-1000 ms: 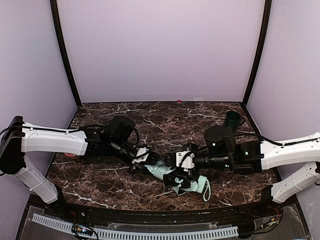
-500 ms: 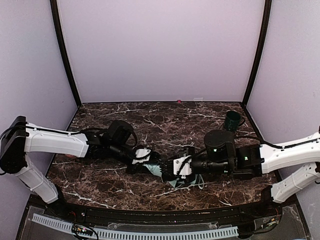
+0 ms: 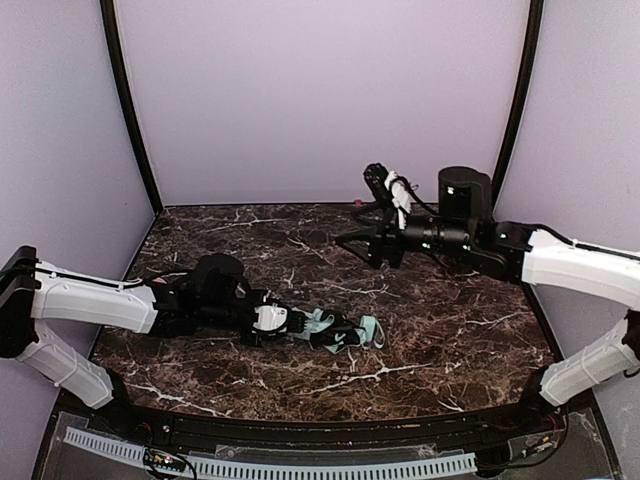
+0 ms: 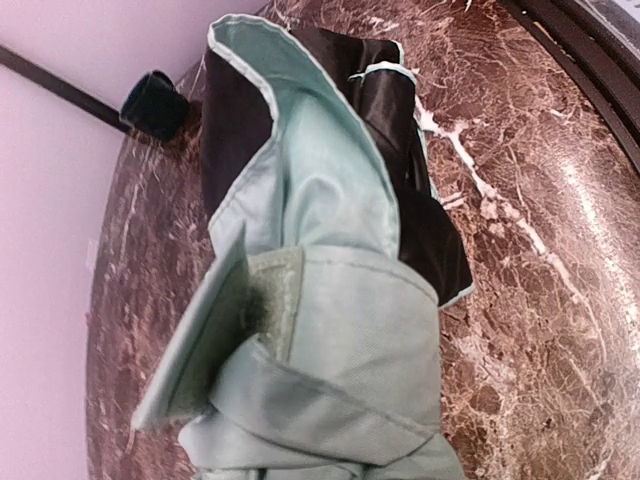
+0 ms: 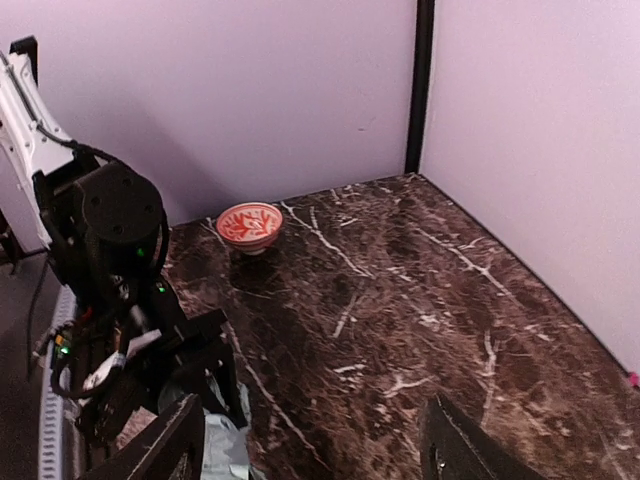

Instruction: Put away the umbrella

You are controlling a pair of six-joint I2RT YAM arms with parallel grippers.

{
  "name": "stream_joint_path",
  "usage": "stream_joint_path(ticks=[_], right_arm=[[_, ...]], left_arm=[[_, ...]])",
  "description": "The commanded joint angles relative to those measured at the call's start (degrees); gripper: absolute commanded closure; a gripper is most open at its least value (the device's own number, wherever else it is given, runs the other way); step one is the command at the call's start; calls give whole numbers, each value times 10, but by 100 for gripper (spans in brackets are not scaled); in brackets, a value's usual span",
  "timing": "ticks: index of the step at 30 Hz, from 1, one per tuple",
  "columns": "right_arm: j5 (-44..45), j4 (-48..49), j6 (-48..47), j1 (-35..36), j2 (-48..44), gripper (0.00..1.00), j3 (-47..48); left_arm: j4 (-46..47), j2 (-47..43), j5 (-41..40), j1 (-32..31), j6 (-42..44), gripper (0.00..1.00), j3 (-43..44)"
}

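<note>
Mint umbrella [image 3: 335, 330] is held loosely folded above the table [image 3: 450, 330], left end clamped in your left gripper [image 3: 283, 322]. Right gripper [image 3: 362, 245] hangs high, jaws wide, empty. Strap-up step, I'd say: bring right down onto the strap [image 4: 275, 300].

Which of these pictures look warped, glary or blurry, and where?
Left wrist view: the umbrella fills the frame, the table curves round it as through a fisheye, with pale glare on the marble at right. Right wrist view: the far bowl is sharp, its own fingers dark and soft at the bottom edge. Top view: even, soft light, no hard shadows.
</note>
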Motion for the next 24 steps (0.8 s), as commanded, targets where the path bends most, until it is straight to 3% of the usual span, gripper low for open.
stream_joint_path(ticks=[1, 5, 7, 13, 24], right_arm=[[-181, -222, 66, -12, 136, 19, 170], [-295, -382, -21, -14, 206, 19, 270], [-344, -402, -35, -8, 215, 21, 284], [-341, -443, -46, 31, 258, 25, 299], [-293, -447, -33, 90, 333, 23, 332]], left_arm=[[24, -67, 50, -21, 116, 100, 6], [-31, -103, 54, -40, 160, 100, 21], [-41, -118, 46, -43, 177, 100, 19], [-54, -131, 30, -46, 198, 100, 23], [-51, -136, 33, -51, 201, 100, 29]])
